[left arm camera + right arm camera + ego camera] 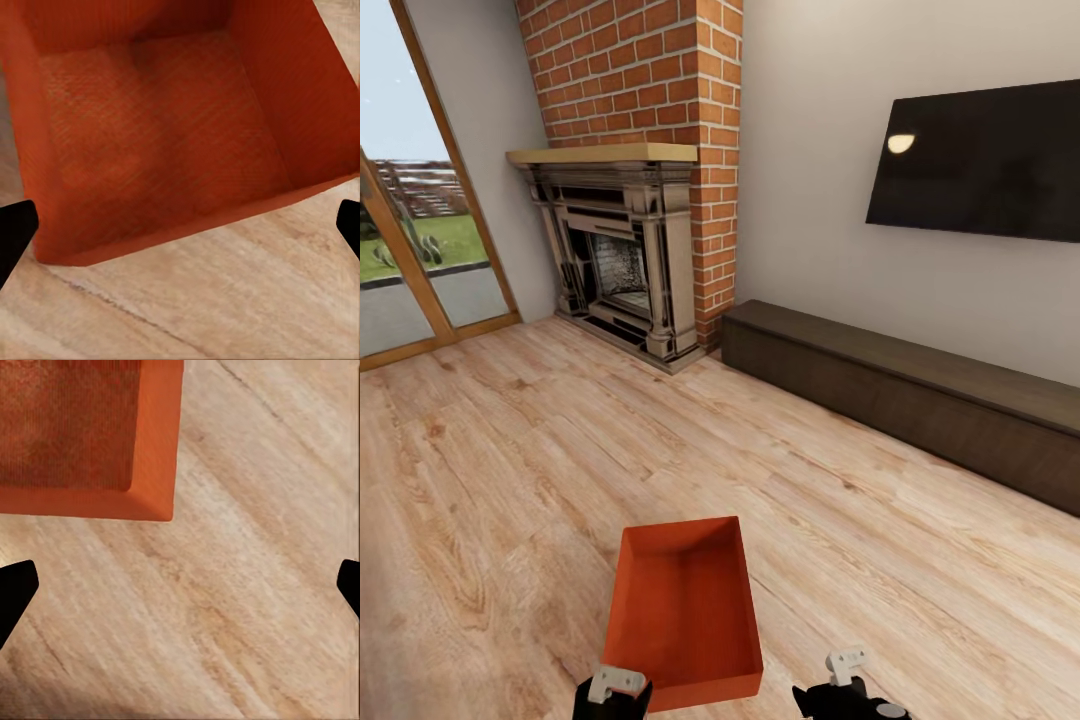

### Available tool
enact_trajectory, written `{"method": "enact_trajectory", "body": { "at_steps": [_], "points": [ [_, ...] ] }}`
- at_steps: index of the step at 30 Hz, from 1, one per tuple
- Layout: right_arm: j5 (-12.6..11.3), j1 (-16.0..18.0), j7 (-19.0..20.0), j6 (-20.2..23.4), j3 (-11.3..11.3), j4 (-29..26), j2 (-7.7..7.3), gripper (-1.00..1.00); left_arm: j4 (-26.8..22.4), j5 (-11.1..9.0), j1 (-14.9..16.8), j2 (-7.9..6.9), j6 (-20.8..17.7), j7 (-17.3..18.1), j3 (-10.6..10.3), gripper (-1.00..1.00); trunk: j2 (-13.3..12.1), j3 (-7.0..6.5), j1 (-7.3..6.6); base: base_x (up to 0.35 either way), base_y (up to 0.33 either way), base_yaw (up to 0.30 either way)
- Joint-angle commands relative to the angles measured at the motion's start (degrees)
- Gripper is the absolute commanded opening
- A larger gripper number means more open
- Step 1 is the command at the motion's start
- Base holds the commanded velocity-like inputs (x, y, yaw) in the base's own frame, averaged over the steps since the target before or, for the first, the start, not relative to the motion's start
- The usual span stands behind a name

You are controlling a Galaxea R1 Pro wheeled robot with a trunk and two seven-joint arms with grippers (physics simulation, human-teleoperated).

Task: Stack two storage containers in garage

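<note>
One orange-red storage container (682, 610) sits topless on the light wood-plank floor of the living room, just ahead of me; its ribbed inside is empty. My left gripper (180, 229) hovers open over the container's near short wall (172, 225), with a black fingertip (15, 232) to each side. My right gripper (180, 585) is open above bare planks, beside the container's near corner (154, 472). In the head view the left gripper (615, 690) and right gripper (850, 680) flank the container's near end. The garage is out of view.
A red-brick chimney (660, 70) with an ornate fireplace (620, 260) stands ahead on the left. A long low dark-brown cabinet (900, 400) runs along the right wall under a black TV (980, 160). A glazed door (410, 250) is at far left. Open plank floor (510, 480) surrounds the container.
</note>
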State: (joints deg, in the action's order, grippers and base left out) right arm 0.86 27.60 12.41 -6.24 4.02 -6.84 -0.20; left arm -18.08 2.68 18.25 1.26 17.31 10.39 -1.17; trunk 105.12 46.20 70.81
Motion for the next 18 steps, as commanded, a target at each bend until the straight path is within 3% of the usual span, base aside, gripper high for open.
{"method": "enact_trajectory", "body": {
  "at_steps": [1,4,5,9,14,18],
  "points": [
    [0.1,0.1,-3.2,-0.2,0.4,-0.9,0.61,1.00,-0.5,0.3,0.0,0.00,0.2,-0.4,0.9,1.00,0.0,0.05,-0.01,0.000,0.000,0.000],
    [0.2,0.1,-8.6,-0.2,0.4,-1.9,1.86,1.00,-1.1,0.3,0.0,0.03,0.1,-2.8,2.3,1.00,0.0,0.05,-0.01,0.000,0.000,0.000],
    [0.3,0.1,-11.8,-0.2,0.5,-2.3,2.66,1.00,-1.3,0.3,0.1,0.06,0.0,-5.4,3.0,1.00,0.0,0.05,-0.01,0.000,0.000,0.000],
    [0.5,0.3,-15.9,-0.1,0.6,-2.7,3.96,1.00,-1.5,0.2,0.2,0.12,-0.1,-12.4,3.7,1.00,0.0,0.05,-0.01,0.000,0.000,0.000],
    [0.6,0.4,-17.3,-0.2,0.7,-2.9,4.53,1.00,-1.4,0.2,0.3,0.13,0.0,-16.0,4.1,1.00,0.0,0.05,-0.01,0.000,0.000,0.000],
    [0.6,0.4,-17.5,-0.2,0.7,-3.0,4.62,1.00,-1.4,0.1,0.3,0.14,0.1,-16.5,4.1,1.00,0.0,0.05,-0.01,0.000,0.000,0.000]
  ]
}}
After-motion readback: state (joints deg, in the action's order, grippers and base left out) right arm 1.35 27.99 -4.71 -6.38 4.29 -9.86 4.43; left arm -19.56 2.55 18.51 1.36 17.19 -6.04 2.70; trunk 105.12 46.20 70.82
